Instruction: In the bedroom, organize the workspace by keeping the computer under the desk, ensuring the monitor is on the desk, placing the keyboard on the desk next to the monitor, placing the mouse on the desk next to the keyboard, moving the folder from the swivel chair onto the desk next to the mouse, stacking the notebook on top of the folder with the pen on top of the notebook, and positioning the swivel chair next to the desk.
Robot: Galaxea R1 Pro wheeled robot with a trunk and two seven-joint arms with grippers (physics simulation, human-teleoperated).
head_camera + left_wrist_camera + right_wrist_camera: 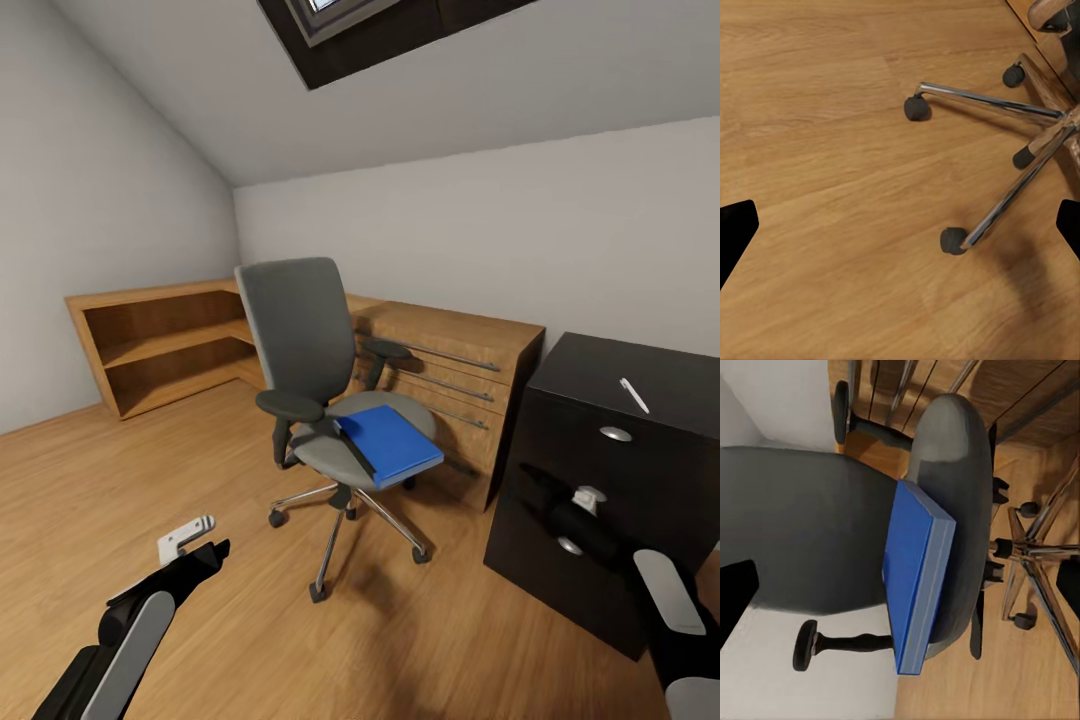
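flat bright blue folder (388, 441) lying on grey padded swivel chair (300, 340) seat | thin white pen (634, 395) on black surface (640, 375) | left gripper (196, 545), right gripper (560, 500): jaws spread wide, holding nothing

A blue folder (388, 441) lies on the seat of the grey swivel chair (310, 370). To the right stands the black desk (640, 400), with a white pen (634, 395) on top.

The table (640, 380) runs off the head view's right edge, so its far end can't be seen. The right arm covers part of its drawer fronts (one silver knob half-hidden). The skylight (340, 20) is cropped at the top. In the left wrist view the swivel chair (1020, 112) shows just its chrome legs and castors.
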